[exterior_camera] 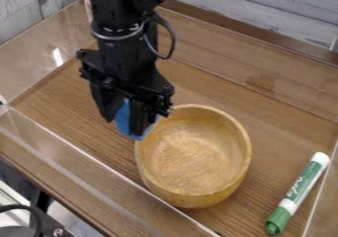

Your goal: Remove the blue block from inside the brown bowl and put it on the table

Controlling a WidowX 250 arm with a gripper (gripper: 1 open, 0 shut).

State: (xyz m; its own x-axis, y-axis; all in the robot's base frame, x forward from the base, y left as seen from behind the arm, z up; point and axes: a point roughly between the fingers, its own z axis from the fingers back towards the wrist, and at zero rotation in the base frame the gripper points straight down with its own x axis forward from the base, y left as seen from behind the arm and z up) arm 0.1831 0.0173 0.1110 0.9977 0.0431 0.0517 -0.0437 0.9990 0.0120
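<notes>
The black gripper (132, 119) has its jaws clenched on the small bright blue rectangular block (126, 119), just left of the round light-brown wooden bowl (195, 154); the green-and-white marker reads "EXPO".

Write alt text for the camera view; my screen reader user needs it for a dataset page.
A black robot gripper holds a blue block just left of an empty brown wooden bowl, low over a wood-grain table with clear plastic walls. A green-and-white marker lies to the bowl's right.
</notes>
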